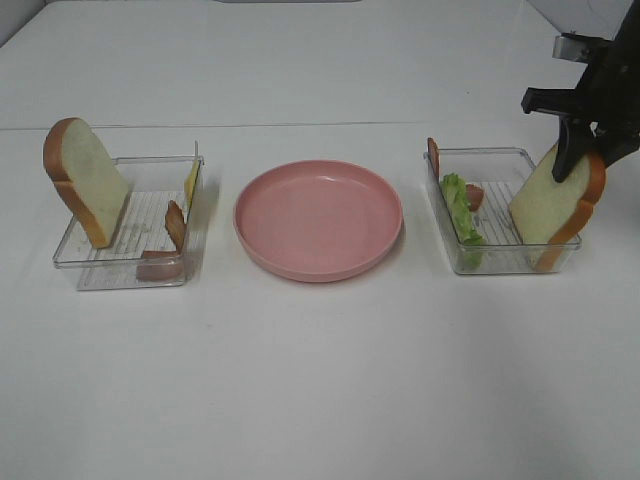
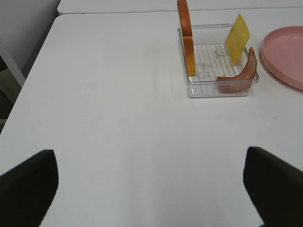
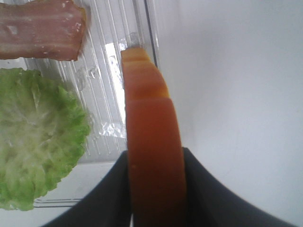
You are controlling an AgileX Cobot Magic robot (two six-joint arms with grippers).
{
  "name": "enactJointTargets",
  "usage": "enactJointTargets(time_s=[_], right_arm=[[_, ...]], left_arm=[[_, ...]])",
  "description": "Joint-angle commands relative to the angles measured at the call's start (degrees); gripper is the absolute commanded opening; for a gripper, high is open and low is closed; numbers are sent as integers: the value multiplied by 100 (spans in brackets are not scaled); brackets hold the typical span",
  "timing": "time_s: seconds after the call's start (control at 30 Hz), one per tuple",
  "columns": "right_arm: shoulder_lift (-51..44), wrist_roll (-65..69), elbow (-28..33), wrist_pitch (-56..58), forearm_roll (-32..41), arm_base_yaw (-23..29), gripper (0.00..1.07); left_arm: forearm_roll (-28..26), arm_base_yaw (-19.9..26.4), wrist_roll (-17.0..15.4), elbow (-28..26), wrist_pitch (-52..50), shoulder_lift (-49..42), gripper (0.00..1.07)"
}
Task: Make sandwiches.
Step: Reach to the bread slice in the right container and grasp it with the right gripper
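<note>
**A:** What does it all stand on?

**B:** A matte white table [image 1: 320,400]. A second white table [image 1: 300,60] is butted against its far edge, with a thin seam [image 1: 300,127] between them.

**A:** And past the table's side?

**B:** A plain grey surface [image 2: 21,28], wall or floor, I can't tell. The light is soft and even, the shadows faint.

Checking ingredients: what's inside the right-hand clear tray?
Lettuce, two bacon pieces and a leaning bread slice that the right pincer grips. The tray floor under the bread is hidden.
</note>
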Motion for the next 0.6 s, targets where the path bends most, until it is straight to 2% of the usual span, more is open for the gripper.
enactJointTargets(time_s=[0.03, 0.2, 0.23, 0.27, 0.3, 0.53, 0.6], right_arm=[[11, -6, -17, 521, 166, -6, 28], [11, 109, -17, 527, 235, 0, 25], [6, 172, -17, 539, 235, 0, 14], [6, 172, -17, 539, 235, 0, 14], [-23, 172, -17, 561, 235, 0, 0], [-183, 201, -17, 665, 160, 6, 0], [-521, 327, -11, 665, 103, 6, 0]], left_arm=[[-23, -11, -46, 17, -23, -86, 99], [-23, -11, -46, 17, -23, -86, 99], [-23, -11, -46, 17, -23, -86, 99], [-23, -11, -46, 17, -23, -86, 99], [-23, -11, -46, 17, -23, -86, 99], [-23, -11, -46, 17, -23, -86, 99], [-23, -11, -46, 17, -23, -86, 99]])
